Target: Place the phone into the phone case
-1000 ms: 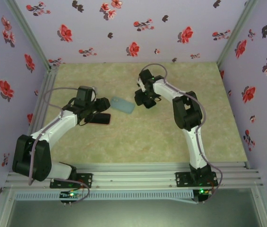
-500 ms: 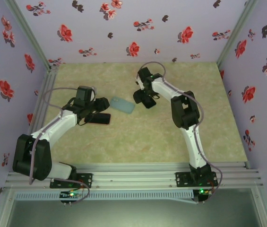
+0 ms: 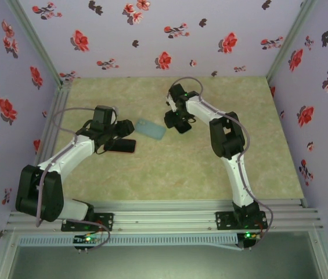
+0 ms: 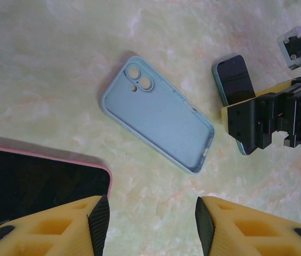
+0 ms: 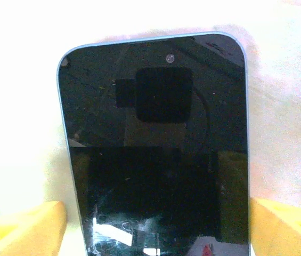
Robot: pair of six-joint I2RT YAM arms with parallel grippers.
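The phone [image 5: 153,160], black screen up with a blue-green rim, lies flat on the table. My right gripper [image 5: 155,234] is open and straddles it, a yellow finger [image 5: 22,229] on each side and a gap showing on the left. From the left wrist the phone [image 4: 234,80] sticks out from under that gripper [image 4: 267,120]. The phone case [image 4: 155,114], pale blue and empty, lies inside-up just left of it, and in the top view the case [image 3: 151,128] sits between both grippers. My left gripper [image 4: 150,224] hangs open over bare table, holding nothing.
A second phone in a pink case [image 4: 33,181] lies screen up under my left gripper's left finger, seen from above as the pink-cased phone [image 3: 123,145]. Flowered walls [image 3: 164,35] close in the table on three sides. A metal rail [image 3: 164,212] runs along the near edge.
My right gripper has shifted slightly back and left over the phone, and its jaws have drawn in a little. The left arm, the case and both phones have not moved.
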